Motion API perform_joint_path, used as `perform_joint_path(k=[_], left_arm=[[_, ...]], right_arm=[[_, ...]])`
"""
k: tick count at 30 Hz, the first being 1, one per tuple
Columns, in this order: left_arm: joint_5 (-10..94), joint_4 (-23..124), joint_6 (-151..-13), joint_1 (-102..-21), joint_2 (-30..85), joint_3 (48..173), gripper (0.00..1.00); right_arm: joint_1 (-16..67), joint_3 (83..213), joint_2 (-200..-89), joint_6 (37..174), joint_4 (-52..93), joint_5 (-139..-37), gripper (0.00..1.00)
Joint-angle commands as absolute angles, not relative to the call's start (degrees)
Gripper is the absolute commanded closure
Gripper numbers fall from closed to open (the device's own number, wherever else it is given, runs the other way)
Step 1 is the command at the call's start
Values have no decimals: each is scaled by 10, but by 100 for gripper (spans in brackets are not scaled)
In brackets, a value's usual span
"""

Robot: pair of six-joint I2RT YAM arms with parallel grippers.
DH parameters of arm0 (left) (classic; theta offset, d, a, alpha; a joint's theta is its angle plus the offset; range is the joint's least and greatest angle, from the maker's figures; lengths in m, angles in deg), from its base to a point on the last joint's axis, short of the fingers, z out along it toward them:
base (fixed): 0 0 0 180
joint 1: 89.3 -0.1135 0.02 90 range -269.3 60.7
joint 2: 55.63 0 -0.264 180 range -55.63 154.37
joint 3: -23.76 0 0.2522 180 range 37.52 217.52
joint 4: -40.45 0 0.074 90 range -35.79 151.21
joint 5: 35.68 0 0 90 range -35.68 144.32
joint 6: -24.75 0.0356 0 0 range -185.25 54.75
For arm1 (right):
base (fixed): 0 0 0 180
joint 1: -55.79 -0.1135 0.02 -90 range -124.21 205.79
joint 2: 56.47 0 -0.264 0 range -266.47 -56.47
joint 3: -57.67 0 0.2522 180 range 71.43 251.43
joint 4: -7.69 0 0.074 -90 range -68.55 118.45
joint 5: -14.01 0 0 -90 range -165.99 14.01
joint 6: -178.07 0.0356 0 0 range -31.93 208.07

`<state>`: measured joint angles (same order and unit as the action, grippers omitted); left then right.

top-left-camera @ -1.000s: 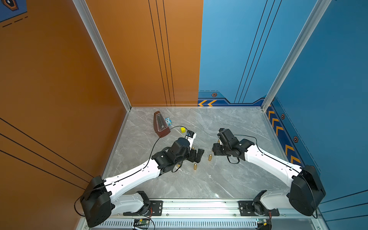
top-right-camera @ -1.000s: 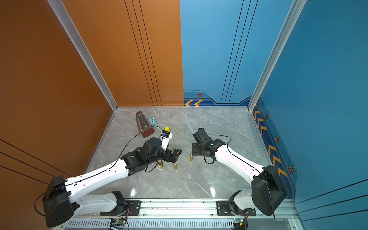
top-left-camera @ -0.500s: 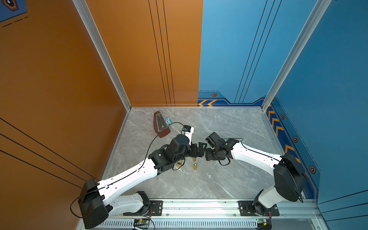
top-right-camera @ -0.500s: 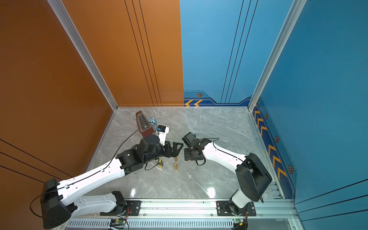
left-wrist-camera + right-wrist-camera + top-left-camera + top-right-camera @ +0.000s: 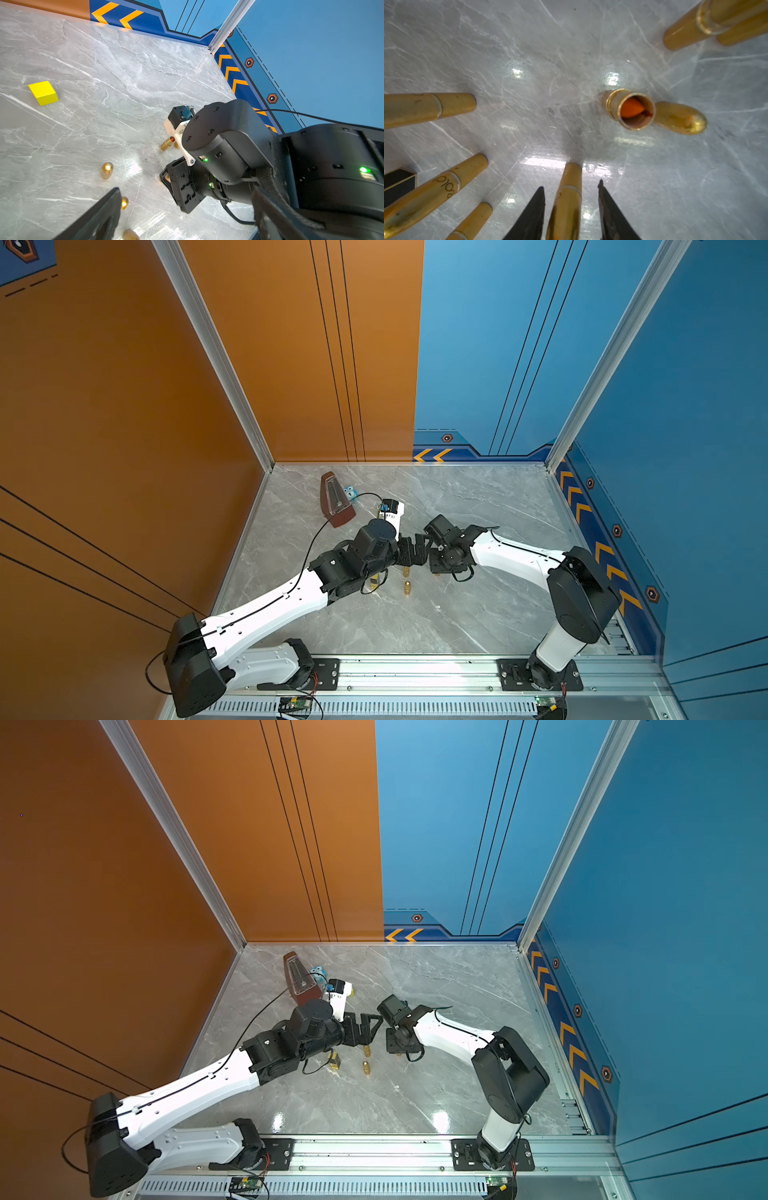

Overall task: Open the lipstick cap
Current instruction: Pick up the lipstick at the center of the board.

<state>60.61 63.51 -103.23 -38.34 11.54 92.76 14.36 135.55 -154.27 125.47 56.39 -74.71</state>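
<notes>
Though astride lipstick (image 5: pixel 567 207), right claw (image 5: pixel 571 185) amid table (image 5: pixel 529 68).

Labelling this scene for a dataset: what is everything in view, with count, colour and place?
table: one, grey marble, under everything.
metronome: one, brown, back left.
small toy: one, blue, beside the metronome.
block: one, yellow, near the metronome.
capped lipsticks: at least five, gold, upright mid-table.
open lipstick: one, gold, orange stick, among them.
loose cap: one, gold, beside the open lipstick.
black case: one, gold-trimmed, by the left arm.
left pincer: one, black, open, near the lipsticks.
right pincer: one, black, open around a capped lipstick.
</notes>
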Motion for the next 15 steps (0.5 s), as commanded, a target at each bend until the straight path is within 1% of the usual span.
perform_joint_path(k=[1,15], left_arm=[[621,645,-1028,-386,108,947,1],[624,645,-1015,-385,115,959,1]], right_arm=[[147,1363,-1553,1259,566,-741,60],[152,1363,-1561,1247,559,-739,77]])
